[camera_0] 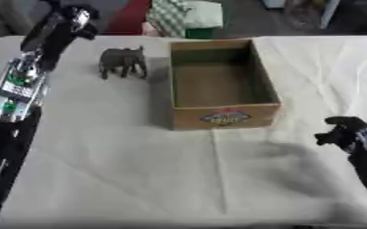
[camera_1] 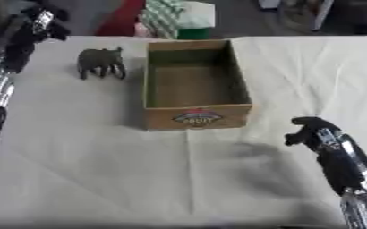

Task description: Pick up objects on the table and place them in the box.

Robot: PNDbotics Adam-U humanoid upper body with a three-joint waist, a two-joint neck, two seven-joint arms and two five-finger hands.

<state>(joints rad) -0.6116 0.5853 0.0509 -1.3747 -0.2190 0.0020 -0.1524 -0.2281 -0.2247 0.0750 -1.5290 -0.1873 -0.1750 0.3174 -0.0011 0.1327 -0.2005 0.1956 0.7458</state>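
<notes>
A grey toy elephant (camera_0: 122,61) stands upright on the white tablecloth, just left of the cardboard box (camera_0: 226,117). The box is open at the top, and nothing shows inside it. It has a coloured label on its front wall. My left hand (camera_0: 70,23) hovers at the table's far left corner, up and to the left of the elephant and apart from it. My right hand (camera_1: 310,130) hangs over the cloth to the right of the box's front corner. Its fingers are curled downward and hold nothing.
The table (camera_0: 139,170) is covered with a creased white cloth. My left forearm (camera_0: 18,87) runs along its left edge. Beyond the far edge are a green-and-white checked thing (camera_0: 183,15) and something red (camera_0: 128,18).
</notes>
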